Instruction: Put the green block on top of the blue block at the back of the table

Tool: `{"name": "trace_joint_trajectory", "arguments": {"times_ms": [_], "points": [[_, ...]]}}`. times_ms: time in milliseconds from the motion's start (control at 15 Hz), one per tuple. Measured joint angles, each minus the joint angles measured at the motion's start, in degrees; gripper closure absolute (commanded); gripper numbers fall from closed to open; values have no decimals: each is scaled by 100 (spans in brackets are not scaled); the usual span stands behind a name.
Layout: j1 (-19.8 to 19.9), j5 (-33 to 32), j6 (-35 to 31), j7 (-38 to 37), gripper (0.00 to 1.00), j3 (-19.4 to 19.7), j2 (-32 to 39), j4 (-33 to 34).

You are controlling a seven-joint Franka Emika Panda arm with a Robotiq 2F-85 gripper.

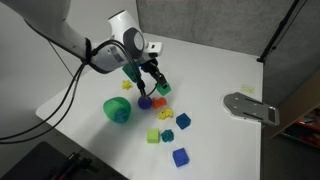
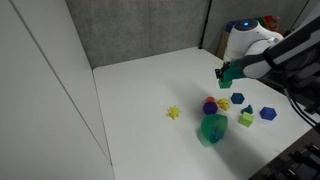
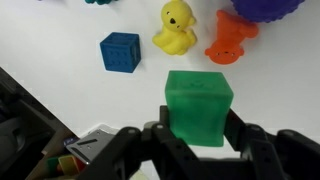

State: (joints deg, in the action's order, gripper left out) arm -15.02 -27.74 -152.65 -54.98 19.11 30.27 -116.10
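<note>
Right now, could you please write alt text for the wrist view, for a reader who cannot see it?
The gripper holds a green block between its fingers over a white table. Beyond it lie a blue block, a yellow animal toy and an orange toy, with part of a purple object at the top edge.

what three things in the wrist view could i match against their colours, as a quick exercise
Wrist view.
1 block held in the pincer
2 animal toy next to the cube
3 cube left of the animal toy

a blue
b green
c yellow

Pairs: 1-b, 2-c, 3-a
</note>
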Motion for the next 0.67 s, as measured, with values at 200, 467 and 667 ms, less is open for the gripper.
{"name": "trace_joint_trajectory", "arguments": {"times_ms": [200,467,667], "points": [[283,50,21,2,71,7,0,-93],[567,181,147,7,71,18,0,-139],[760,397,213,66,71,7,3,-182]]}}
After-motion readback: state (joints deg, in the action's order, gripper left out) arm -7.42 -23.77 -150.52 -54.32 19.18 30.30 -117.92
